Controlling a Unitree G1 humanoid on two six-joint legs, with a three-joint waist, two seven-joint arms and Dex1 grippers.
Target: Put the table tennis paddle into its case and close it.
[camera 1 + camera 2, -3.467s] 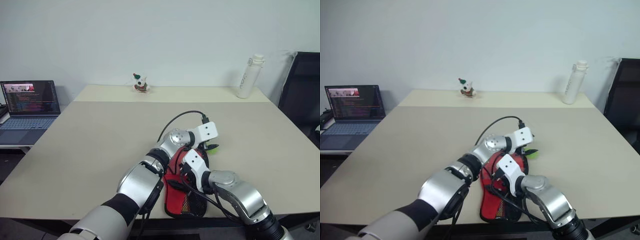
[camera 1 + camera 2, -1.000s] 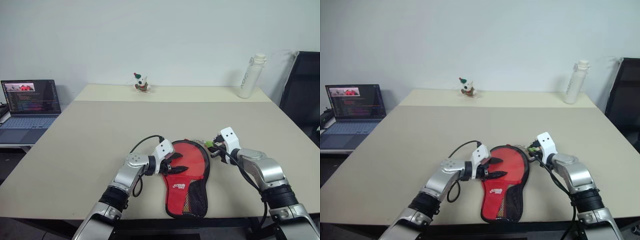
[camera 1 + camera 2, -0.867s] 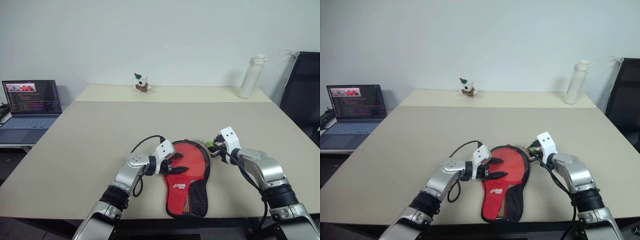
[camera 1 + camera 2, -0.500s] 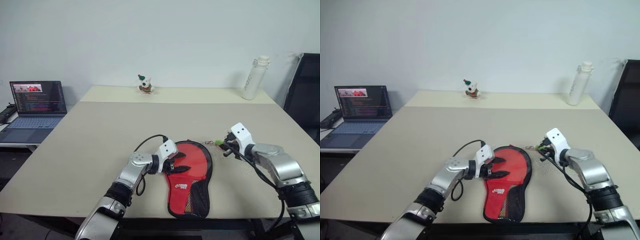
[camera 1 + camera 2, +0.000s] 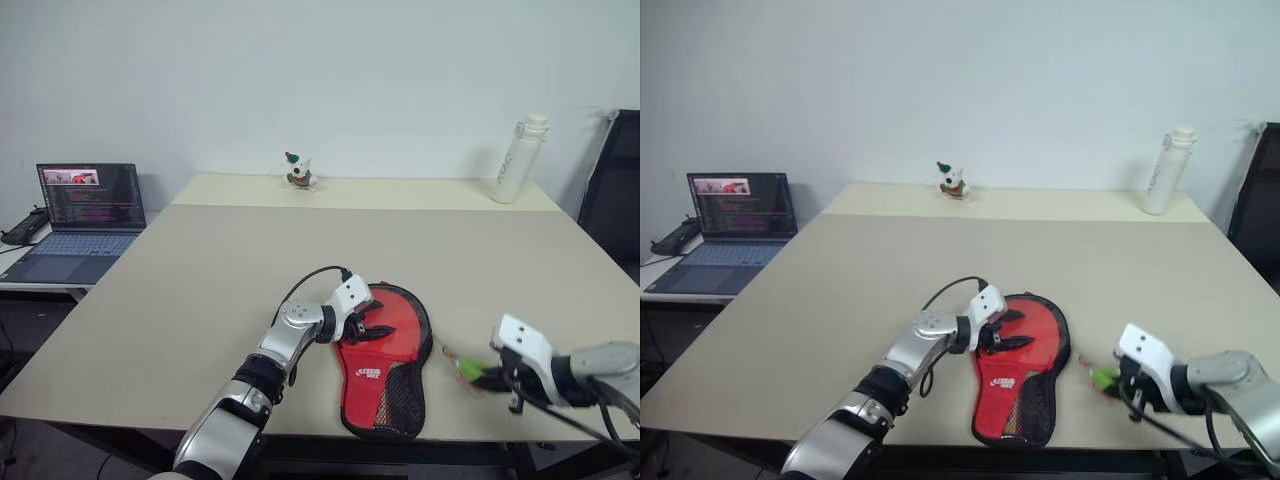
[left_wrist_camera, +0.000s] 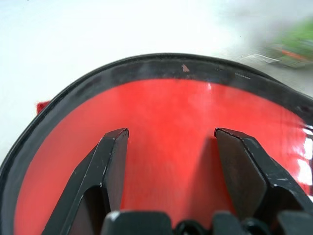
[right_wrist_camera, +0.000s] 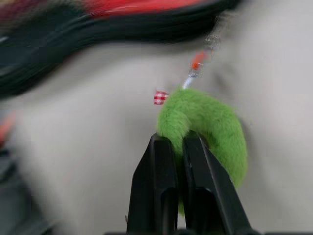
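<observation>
Case (image 5: 385, 355) flat near the table's (image 5: 200, 270) front edge, paddle not visible apart from it.
Left gripper (image 5: 378, 328) rests on the case's round red end, fingers (image 6: 113, 164) spread apart with nothing between them; the left wrist view shows the black trim curving round the red surface just past the fingertips. Right gripper (image 7: 177, 142), right of the case, is pinched shut on a green fuzzy charm (image 7: 210, 125); the right wrist view shows a thin cord with a red bead running from the charm toward the case, which the head views blur. Bottle (image 5: 520, 158), figurine (image 5: 297, 170) and laptop (image 5: 85, 210) sit far beyond the case.
</observation>
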